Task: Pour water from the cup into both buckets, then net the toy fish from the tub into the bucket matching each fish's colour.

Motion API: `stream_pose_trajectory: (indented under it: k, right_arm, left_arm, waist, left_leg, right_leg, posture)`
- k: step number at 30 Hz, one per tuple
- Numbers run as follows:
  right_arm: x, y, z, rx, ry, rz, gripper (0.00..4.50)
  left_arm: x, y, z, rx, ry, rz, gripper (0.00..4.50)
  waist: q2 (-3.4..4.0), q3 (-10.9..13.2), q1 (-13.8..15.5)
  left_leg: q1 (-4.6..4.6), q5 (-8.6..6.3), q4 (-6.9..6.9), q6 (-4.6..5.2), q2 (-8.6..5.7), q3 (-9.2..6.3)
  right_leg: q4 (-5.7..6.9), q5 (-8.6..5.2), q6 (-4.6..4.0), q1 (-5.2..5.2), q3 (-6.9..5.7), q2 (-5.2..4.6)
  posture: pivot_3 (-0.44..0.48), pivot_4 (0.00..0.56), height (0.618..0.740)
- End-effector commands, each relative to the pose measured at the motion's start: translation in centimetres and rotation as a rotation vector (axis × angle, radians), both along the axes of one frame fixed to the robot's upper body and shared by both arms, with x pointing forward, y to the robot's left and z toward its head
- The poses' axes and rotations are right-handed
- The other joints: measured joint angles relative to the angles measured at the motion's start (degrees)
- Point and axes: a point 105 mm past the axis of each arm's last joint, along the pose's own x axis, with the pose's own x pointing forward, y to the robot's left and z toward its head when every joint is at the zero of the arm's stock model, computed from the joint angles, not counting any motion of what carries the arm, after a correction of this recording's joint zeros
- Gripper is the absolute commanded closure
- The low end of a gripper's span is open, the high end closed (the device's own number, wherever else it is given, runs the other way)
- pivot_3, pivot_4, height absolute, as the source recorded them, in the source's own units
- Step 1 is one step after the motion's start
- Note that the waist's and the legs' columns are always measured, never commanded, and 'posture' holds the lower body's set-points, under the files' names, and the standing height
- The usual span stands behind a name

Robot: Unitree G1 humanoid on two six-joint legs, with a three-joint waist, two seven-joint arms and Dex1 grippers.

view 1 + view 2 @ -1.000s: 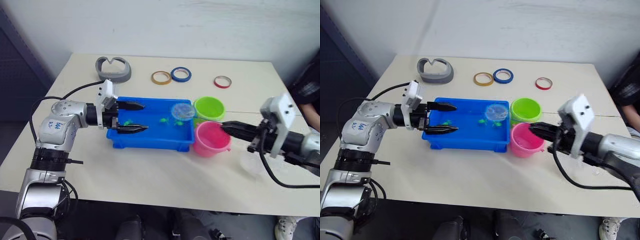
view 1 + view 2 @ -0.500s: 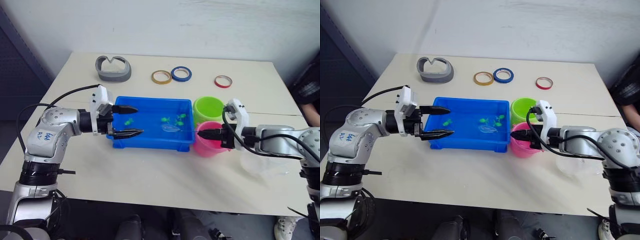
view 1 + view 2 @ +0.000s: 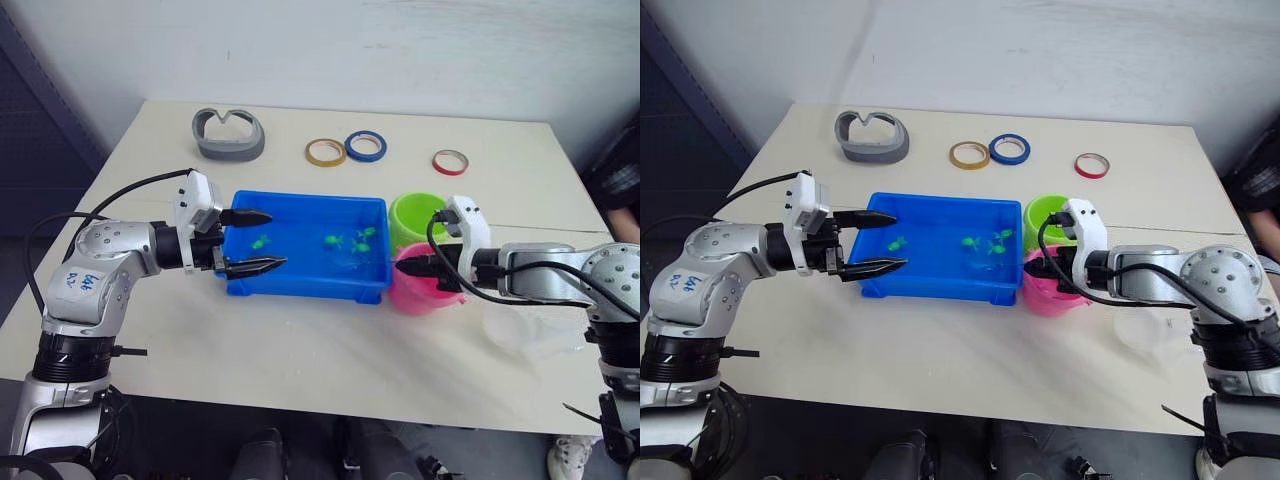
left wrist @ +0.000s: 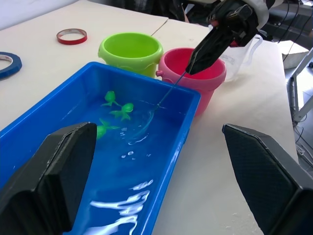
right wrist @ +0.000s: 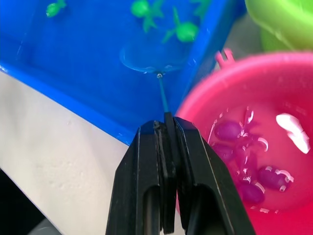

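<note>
The blue tub holds water and several green toy fish. My left gripper is open at the tub's left end, one finger over the water and one over the front rim. My right gripper hangs over the pink bucket, shut on the net's thin handle. The net's hoop lies dipped in the water beside two green fish. Several purple fish sit in the pink bucket's water. The green bucket stands just behind it. The clear cup rests right of the buckets.
A grey curved piece and three tape rings, yellow, blue and red, lie along the table's back. A person is at the table's right edge. Cables trail from both arms.
The net was up in the air by the green bucket; it has come down into the tub's water. My right gripper has moved down over the pink bucket. The left gripper stays open at the tub.
</note>
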Motion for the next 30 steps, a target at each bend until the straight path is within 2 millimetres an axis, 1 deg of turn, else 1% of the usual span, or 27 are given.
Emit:
stream_pose_trajectory:
  k: [1,5,6,9,11,14,17,20,22,25,30]
  right_arm:
    - [-0.5,0.0,1.2,-0.051,-0.112,0.033,4.5]
    - [-0.3,-0.1,1.5,-0.13,-0.224,0.06,4.5]
    - [-0.4,-0.1,1.3,-0.118,-0.213,0.054,4.5]
    - [-0.7,-0.3,0.5,0.002,-0.118,0.011,4.5]
    - [-0.8,-0.3,0.4,0.015,-0.106,0.009,4.5]
    - [-0.9,-0.2,0.1,0.121,-0.006,-0.03,4.5]
    - [-1.2,-0.2,0.1,0.146,0.039,-0.048,4.5]
    - [-0.5,-1.0,0.0,0.092,0.016,-0.119,4.5]
    - [0.3,-1.5,0.4,0.037,-0.045,-0.151,4.5]
    - [1.2,-1.2,0.8,0.003,-0.105,-0.159,4.5]
    - [2.1,-0.8,1.1,-0.043,-0.171,-0.153,4.5]
  left_arm:
    - [-0.1,-0.3,1.3,-0.012,-0.052,-0.022,0.01]
    - [0.1,-0.6,1.5,-0.013,-0.057,-0.039,0.01]
    - [0.2,-0.7,1.6,-0.013,-0.058,-0.043,0.01]
    - [0.4,-0.9,1.7,-0.014,-0.061,-0.053,0.01]
    - [0.4,-0.9,1.7,-0.014,-0.062,-0.057,0.01]
    - [0.7,-1.0,1.8,-0.011,-0.065,-0.062,0.01]
    - [0.8,-1.0,1.9,-0.011,-0.07,-0.062,0.01]
    - [1.0,-0.9,2.0,-0.014,-0.075,-0.058,0.01]
    - [0.9,-0.9,1.9,-0.016,-0.075,-0.057,0.01]
    - [0.8,-0.8,1.8,-0.018,-0.074,-0.051,0.01]
    - [0.7,-0.5,1.9,-0.021,-0.077,-0.037,0.01]
  waist:
    - [0.0,0.0,0.0]
    - [0.0,0.0,0.04]
    - [0.0,0.0,-0.03]
    - [-0.02,-0.01,0.01]
    - [-0.02,-0.01,0.01]
    - [-0.02,-0.01,-0.04]
    - [-0.02,-0.01,-0.06]
    - [-0.02,-0.01,-0.05]
    - [-0.02,-0.01,-0.08]
    - [-0.02,-0.01,-0.13]
    - [-0.02,-0.01,0.01]
  left_leg:
    - [0.0,0.0,0.0,0.0,0.0,-0.03]
    - [-0.02,-0.01,0.0,0.03,0.0,-0.05]
    - [-0.02,-0.01,0.0,0.03,0.0,-0.05]
    - [-0.01,-0.01,-0.02,0.03,0.0,-0.08]
    - [-0.02,-0.01,-0.02,0.03,0.0,-0.1]
    - [-0.03,0.0,-0.01,0.03,0.0,-0.1]
    - [-0.02,0.0,-0.01,0.04,0.0,-0.1]
    - [-0.03,0.0,-0.01,0.04,0.0,-0.1]
    - [-0.03,-0.01,0.0,0.04,0.0,-0.1]
    - [-0.03,-0.01,-0.01,0.04,0.0,-0.1]
    - [-0.04,-0.01,-0.02,0.04,0.0,-0.11]
  right_leg:
    - [-0.11,0.0,0.0,0.02,-0.03,0.0]
    - [-0.3,0.02,0.04,0.06,-0.03,-0.01]
    - [-0.31,0.02,0.04,0.06,-0.03,-0.01]
    - [-0.31,0.02,0.04,0.08,-0.07,-0.01]
    - [-0.29,0.02,0.04,0.08,-0.08,-0.02]
    - [-0.22,0.03,0.04,0.08,-0.09,-0.03]
    - [-0.29,0.03,0.04,0.08,-0.1,-0.03]
    - [-0.31,0.03,0.04,0.08,-0.1,-0.03]
    - [-0.34,0.03,0.04,0.09,-0.09,-0.03]
    - [-0.33,0.03,0.05,0.08,-0.09,-0.03]
    - [-0.32,0.03,0.05,0.08,-0.1,-0.03]
  posture:
    - [0.0,0.15,0.74]
    - [0.0,0.15,0.74]
    - [0.0,0.15,0.74]
    - [0.0,0.15,0.74]
    - [0.0,0.15,0.74]
    - [0.0,0.15,0.74]
    - [0.0,0.15,0.74]
    - [0.0,0.15,0.74]
    - [0.0,0.15,0.74]
    - [0.0,0.15,0.74]
    - [0.0,0.15,0.74]
